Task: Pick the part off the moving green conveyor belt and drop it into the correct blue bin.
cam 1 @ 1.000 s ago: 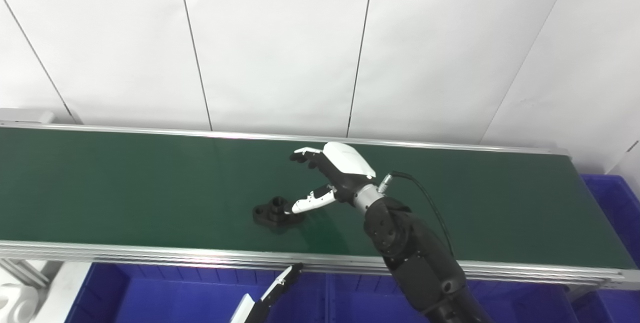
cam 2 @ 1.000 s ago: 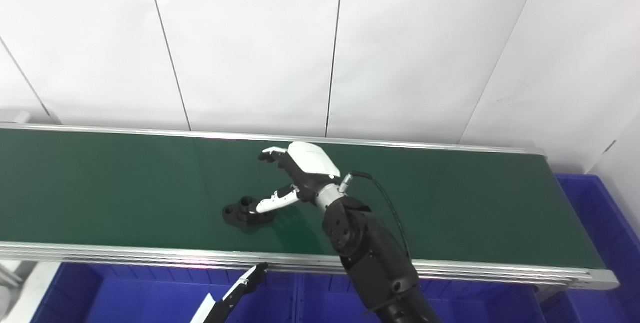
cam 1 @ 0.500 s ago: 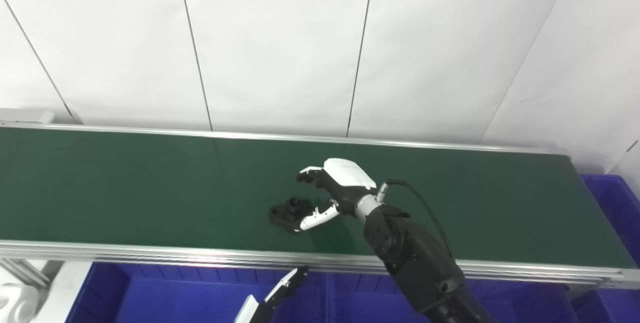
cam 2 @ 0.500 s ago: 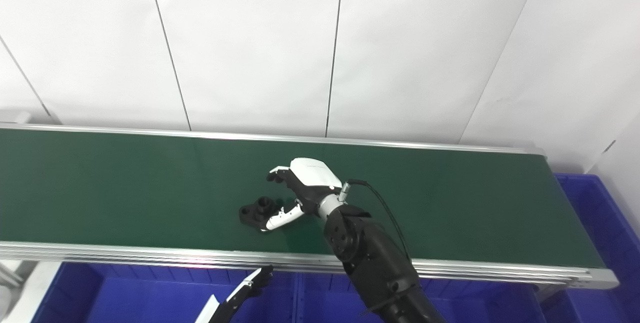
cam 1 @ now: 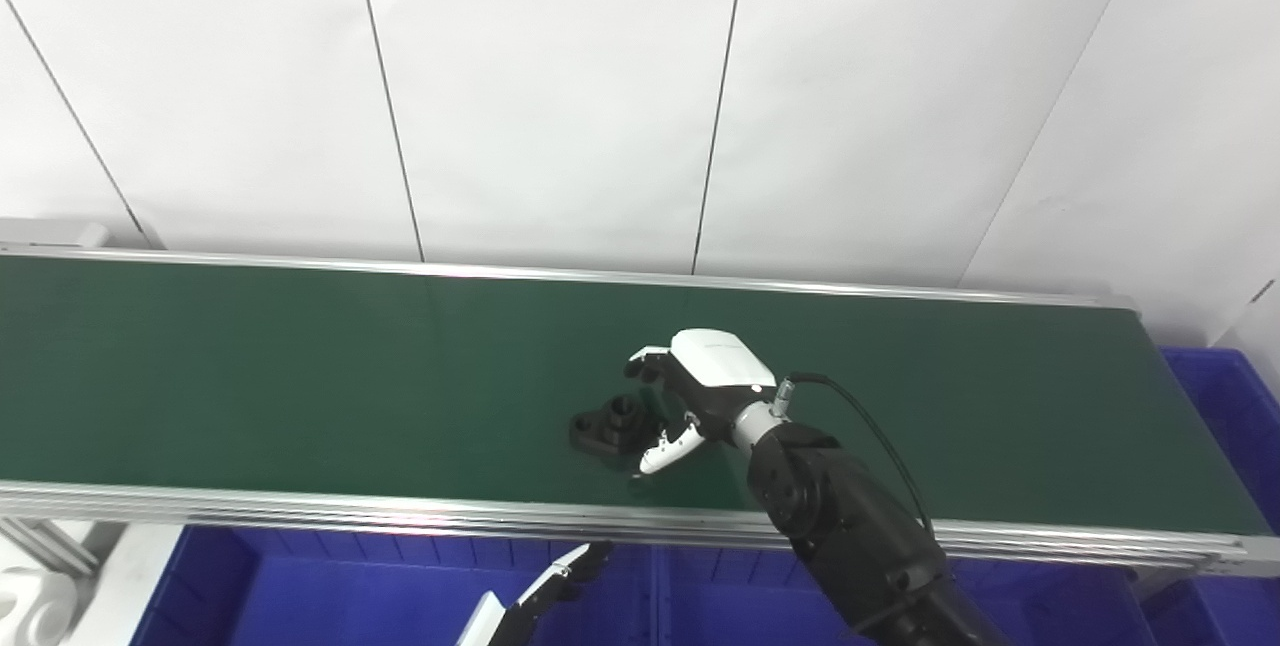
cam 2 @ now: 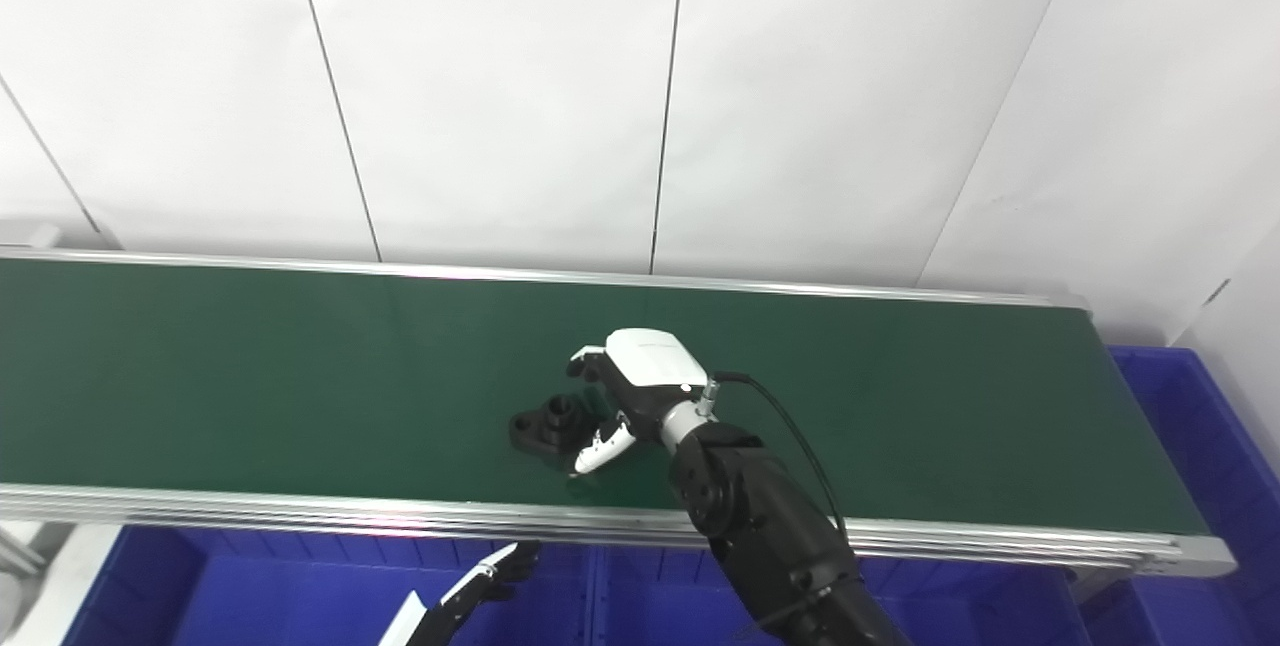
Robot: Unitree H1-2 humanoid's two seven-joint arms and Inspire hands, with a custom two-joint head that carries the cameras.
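Green belting (cam 1: 300,376) carries a small black part (cam 1: 606,424), a flat flange with an upright collar, which lies on the near half of the conveyor just beside the right hand (cam 1: 700,391). That hand hangs low over the belt with its white back turned up, its thumb (cam 1: 668,449) angled down on the near side of the part and its dark fingers (cam 1: 648,366) curled over on the far side, so the part sits in the gap between them. The hand is spread around the part rather than clamped on it; whether the thumb tip touches the flange cannot be told, since black part and black finger pads merge. The fingertips are visible past the left edge of the white shell. A black cable (cam 1: 860,416) loops from the wrist. Below and toward the hand's near side, past the belt's metal rail (cam 1: 300,508), blue bins (cam 1: 350,596) are cut off by the bottom edge. The left hand (cam 1: 560,581) shows only as a white and black sliver over those bins, most of it out of view, so its pose cannot be told. Another blue bin (cam 1: 1230,406) sits at the belt's right end, partly cropped.
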